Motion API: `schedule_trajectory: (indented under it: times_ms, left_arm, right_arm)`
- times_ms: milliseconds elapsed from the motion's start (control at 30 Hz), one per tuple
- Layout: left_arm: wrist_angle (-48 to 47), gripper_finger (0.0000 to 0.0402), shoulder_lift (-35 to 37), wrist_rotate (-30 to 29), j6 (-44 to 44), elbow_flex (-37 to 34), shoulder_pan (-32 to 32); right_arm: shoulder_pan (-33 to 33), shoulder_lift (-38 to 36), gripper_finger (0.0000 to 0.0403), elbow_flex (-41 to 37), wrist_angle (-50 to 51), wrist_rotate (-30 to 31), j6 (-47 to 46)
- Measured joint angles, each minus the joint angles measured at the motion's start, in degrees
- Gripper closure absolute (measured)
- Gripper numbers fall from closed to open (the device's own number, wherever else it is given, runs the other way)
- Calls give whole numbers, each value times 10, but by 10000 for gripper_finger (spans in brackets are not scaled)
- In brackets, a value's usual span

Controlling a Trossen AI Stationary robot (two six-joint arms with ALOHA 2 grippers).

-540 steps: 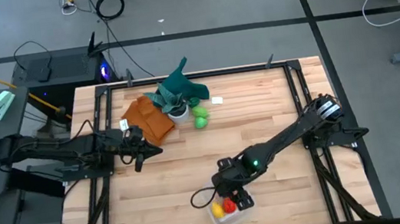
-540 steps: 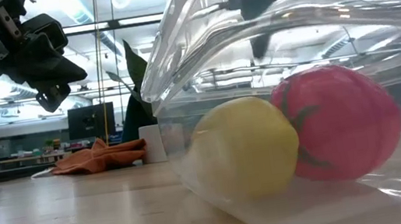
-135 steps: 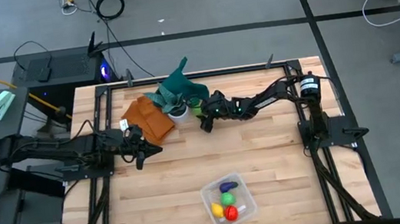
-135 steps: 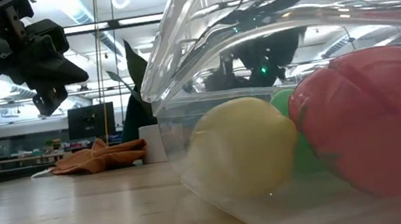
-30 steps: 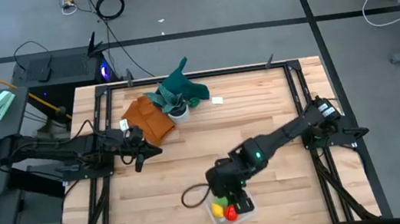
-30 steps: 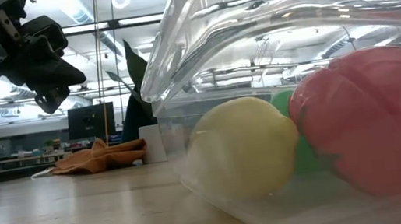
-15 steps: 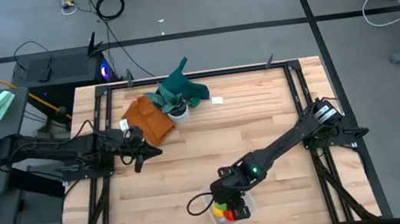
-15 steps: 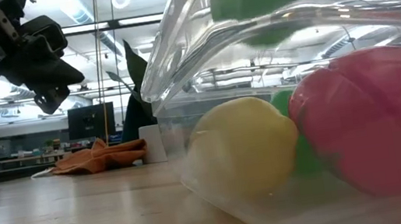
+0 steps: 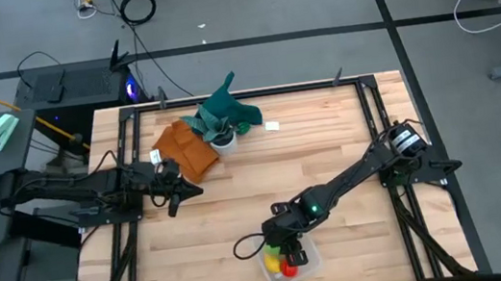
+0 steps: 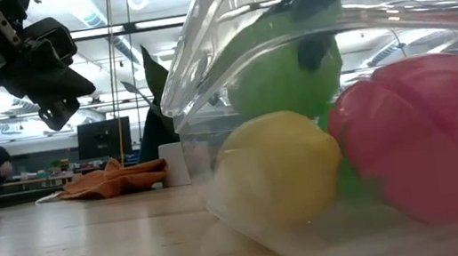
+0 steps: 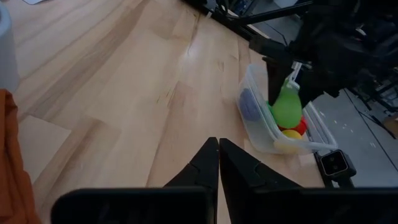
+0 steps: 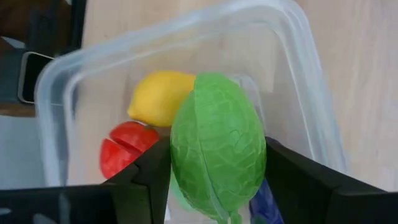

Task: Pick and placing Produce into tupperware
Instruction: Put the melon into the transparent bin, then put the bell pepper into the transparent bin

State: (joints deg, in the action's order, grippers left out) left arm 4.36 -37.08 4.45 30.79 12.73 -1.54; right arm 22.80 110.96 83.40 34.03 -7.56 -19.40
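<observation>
Placing step, last piece by the look of it: my right hand (image 12: 217, 186) is clamped on the green fruit (image 12: 217, 144) and holds it just over the tub (image 9: 307, 263), which sits near the front edge of the counter (image 9: 240, 210). The fruit is inside the rim line in the low view, above the rest. Next I need to lower a touch and let go, clear of the wall. In the tub: red piece (image 12: 127, 149), lemon (image 12: 158, 96), a purple one (image 11: 247, 103), and some green underneath, mostly hidden. My left hand (image 11: 217, 152) waits by the orange cloth (image 9: 189, 149), fingers together, holding nothing.
</observation>
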Motion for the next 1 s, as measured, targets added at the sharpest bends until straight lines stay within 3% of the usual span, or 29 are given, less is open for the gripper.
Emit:
schedule_trajectory:
  times_ms: [1000]
  left_arm:
    - [0,374,0,0,-4,0,0]
  right_arm:
    - [-14,0,168,-5,-25,-32,8]
